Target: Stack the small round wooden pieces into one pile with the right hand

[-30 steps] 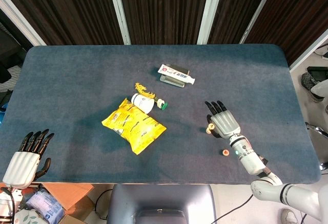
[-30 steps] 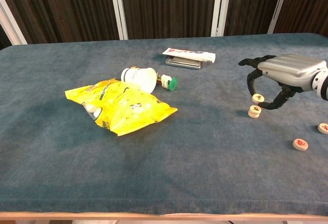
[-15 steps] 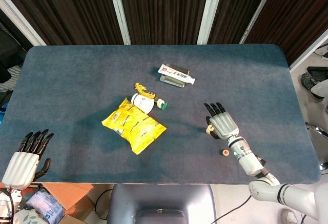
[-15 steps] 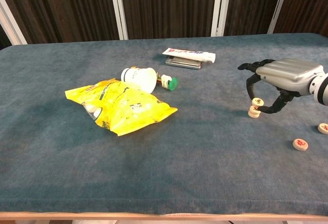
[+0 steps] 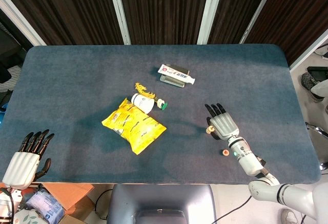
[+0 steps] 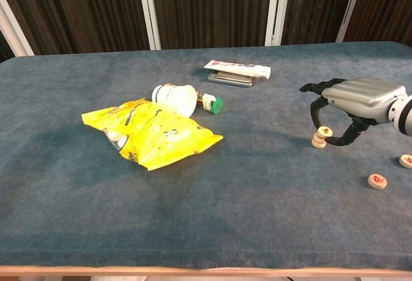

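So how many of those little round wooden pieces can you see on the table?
5: three stacked wooden pieces under the right robot hand, one piece nearer the front edge, one at the picture's right edge. More may be out of view.

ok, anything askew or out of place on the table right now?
The top wooden piece sits tilted and off-centre on the lower pieces, under the right hand. Two more pieces lie loose on the table. The white bottle lies on its side.
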Robot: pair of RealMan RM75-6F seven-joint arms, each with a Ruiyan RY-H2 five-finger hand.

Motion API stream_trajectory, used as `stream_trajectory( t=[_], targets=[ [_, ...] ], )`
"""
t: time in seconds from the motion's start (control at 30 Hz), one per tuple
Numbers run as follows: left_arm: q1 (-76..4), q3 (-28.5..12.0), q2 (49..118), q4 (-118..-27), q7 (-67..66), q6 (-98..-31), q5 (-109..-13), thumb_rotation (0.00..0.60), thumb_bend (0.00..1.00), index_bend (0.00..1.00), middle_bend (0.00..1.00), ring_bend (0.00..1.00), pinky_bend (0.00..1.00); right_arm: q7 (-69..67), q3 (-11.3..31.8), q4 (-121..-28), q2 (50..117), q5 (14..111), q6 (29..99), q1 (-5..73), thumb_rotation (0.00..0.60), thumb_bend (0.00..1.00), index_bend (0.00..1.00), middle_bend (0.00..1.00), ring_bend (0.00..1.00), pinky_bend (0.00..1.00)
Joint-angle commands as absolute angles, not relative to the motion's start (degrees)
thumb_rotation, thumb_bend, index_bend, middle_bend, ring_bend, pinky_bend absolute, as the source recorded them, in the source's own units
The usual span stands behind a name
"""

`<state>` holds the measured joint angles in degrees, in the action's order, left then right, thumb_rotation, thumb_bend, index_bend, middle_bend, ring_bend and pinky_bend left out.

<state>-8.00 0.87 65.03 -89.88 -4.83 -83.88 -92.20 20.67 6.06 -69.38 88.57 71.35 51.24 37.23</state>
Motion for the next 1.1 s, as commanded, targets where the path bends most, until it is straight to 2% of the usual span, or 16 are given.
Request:
stream_trajectory(
  t=[0.03, 0.1, 0.3, 0.4, 0.67, 0.83, 1.1],
  targets=[
    [-7.9, 0.8, 65.0, -89.9, -4.8, -84.0, -92.2, 0.6, 0.52, 0.0, 0.0, 0.02, 0.04, 21.3, 5.9, -69.6, 88.4, 70.8, 50.8, 37.3, 0.6, 0.46, 0.5, 0.02, 0.0, 0.0],
    [-7.9, 0.9, 65.0, -89.9, -4.8, -84.2, -92.3, 0.6, 0.52, 0.0, 0.0, 0.02, 0.04, 21.8, 5.9, -69.9, 88.4, 70.5, 50.7, 37.3, 0.6, 0.46, 0.45, 0.01, 0.0, 0.0],
    [-7.8, 0.8, 65.0, -89.9, -4.6, -84.3, -92.3, 0.6, 0.53, 0.0, 0.0, 0.02, 0.04, 21.5, 6.0, -71.7, 87.5, 70.5, 51.7, 36.9, 0.6, 0.46, 0.4, 0.0, 0.0, 0.0],
    [-7.7, 0.8, 65.0, -89.9, -4.7, -84.6, -92.4, 0.6, 0.53, 0.0, 0.0, 0.02, 0.04, 20.6, 5.2, -74.3, 85.8, 72.9, 55.1, 35.5, 0.6, 0.46, 0.39, 0.0, 0.0, 0.0],
    [-7.6, 0.8, 65.1, -89.9, -4.8, -84.8, -92.5, 0.6, 0.53, 0.0, 0.0, 0.02, 0.04, 16.3, -2.5, -80.9, 79.4, 85.3, 65.6, 28.9, 0.6, 0.46, 0.42, 0.0, 0.0, 0.0],
    [-7.8, 0.9, 65.1, -89.8, -4.6, -84.5, -92.7, 0.6, 0.53, 0.0, 0.0, 0.02, 0.04, 15.4, -6.4, -80.3, 77.9, 88.9, 65.9, 26.9, 0.6, 0.46, 0.43, 0.0, 0.0, 0.0],
    [-7.9, 0.8, 65.1, -89.8, -4.2, -84.5, -92.6, 0.6, 0.52, 0.0, 0.0, 0.02, 0.04, 15.7, -6.4, -77.3, 79.5, 87.2, 64.0, 25.3, 0.6, 0.46, 0.46, 0.0, 0.0, 0.0]
  ],
)
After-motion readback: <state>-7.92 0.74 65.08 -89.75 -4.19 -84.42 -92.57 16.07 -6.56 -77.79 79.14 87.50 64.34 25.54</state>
